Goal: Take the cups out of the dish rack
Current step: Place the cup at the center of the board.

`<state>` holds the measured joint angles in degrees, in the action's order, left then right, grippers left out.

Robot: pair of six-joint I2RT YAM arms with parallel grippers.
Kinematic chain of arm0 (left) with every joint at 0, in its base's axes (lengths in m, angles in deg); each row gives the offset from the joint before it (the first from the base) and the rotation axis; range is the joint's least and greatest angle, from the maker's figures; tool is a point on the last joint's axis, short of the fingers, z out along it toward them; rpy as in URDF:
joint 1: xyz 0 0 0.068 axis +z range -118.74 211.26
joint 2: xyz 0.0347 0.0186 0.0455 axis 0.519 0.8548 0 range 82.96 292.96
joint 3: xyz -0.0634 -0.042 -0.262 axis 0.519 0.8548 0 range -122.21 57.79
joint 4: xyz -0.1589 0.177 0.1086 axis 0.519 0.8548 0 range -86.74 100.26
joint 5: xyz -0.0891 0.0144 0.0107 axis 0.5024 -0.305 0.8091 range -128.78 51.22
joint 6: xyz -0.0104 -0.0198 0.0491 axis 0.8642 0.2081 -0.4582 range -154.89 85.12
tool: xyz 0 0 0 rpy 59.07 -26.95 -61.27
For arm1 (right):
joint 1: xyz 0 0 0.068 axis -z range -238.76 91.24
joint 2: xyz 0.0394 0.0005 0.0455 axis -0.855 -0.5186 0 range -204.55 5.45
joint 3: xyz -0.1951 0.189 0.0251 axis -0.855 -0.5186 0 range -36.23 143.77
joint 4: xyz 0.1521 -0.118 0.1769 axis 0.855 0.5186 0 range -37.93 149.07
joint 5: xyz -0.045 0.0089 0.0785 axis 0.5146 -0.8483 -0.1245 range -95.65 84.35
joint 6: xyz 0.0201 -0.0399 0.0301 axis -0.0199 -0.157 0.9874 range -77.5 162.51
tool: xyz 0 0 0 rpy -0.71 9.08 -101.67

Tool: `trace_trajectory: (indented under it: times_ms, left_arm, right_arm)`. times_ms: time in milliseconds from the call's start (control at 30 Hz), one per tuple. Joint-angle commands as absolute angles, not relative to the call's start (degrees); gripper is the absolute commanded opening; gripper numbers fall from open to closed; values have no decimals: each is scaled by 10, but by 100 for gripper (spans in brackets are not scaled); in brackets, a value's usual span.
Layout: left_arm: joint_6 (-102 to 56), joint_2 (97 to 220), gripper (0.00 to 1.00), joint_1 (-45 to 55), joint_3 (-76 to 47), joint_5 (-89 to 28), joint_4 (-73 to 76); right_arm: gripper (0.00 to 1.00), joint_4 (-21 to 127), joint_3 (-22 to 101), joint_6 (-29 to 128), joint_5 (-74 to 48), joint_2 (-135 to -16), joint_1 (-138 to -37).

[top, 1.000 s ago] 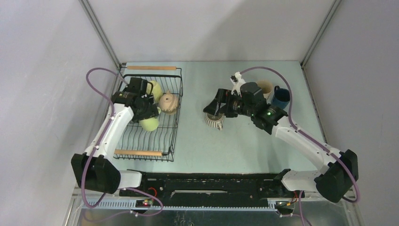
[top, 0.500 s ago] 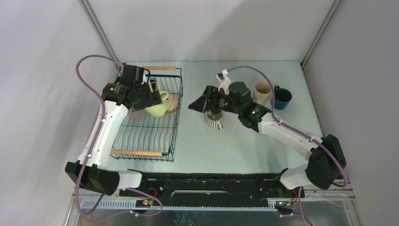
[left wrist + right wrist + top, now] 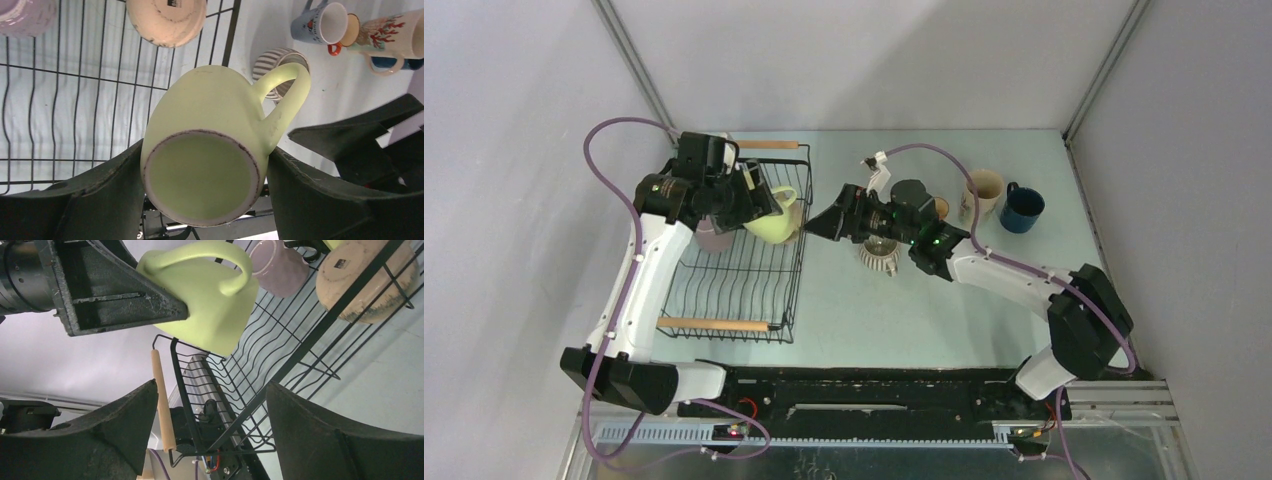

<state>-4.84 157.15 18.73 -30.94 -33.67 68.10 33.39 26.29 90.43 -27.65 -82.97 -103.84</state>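
A pale yellow-green cup [image 3: 776, 222] hangs over the right rim of the black wire dish rack [image 3: 739, 280], and my left gripper [image 3: 749, 205] is shut on its body. The left wrist view shows the cup [image 3: 210, 150] base-first between the left gripper [image 3: 205, 155] fingers, its handle pointing right. My right gripper [image 3: 819, 226] stands open just right of the cup, not touching it. In the right wrist view the cup [image 3: 210, 295] hangs ahead of the empty right gripper [image 3: 212, 410]. A lilac cup [image 3: 280, 265] and a tan cup [image 3: 367, 280] lie in the rack [image 3: 310, 335].
On the table right of the rack stand a ribbed cup [image 3: 879, 255], a cream cup [image 3: 982, 190] and a dark blue cup [image 3: 1021, 208]. A grey-blue cup [image 3: 320, 22] shows beside them. Wooden rod handles [image 3: 716, 324] cap the rack's short ends. Walls close three sides.
My left gripper lifted the yellow-green cup out of the rack and carried it toward the right rim. My right arm swung left from the ribbed cup toward it, its jaws narrowing a little.
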Motion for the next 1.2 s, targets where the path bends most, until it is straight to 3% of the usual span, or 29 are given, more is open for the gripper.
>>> trace_trajectory:
  times_ms: [0,633,1167]
  left_arm:
    - [-25,1558,10,186,-354,-283,637]
    - [36,1560,10,186,-331,-166,572]
    - [155,1533,10,187,-228,-43,418]
  right_arm:
    - [86,246,263,912,-275,-850,-1047]
    - [85,60,246,961,-296,-896,-1041]
    - [66,-2,218,1000,-300,-859,-1023]
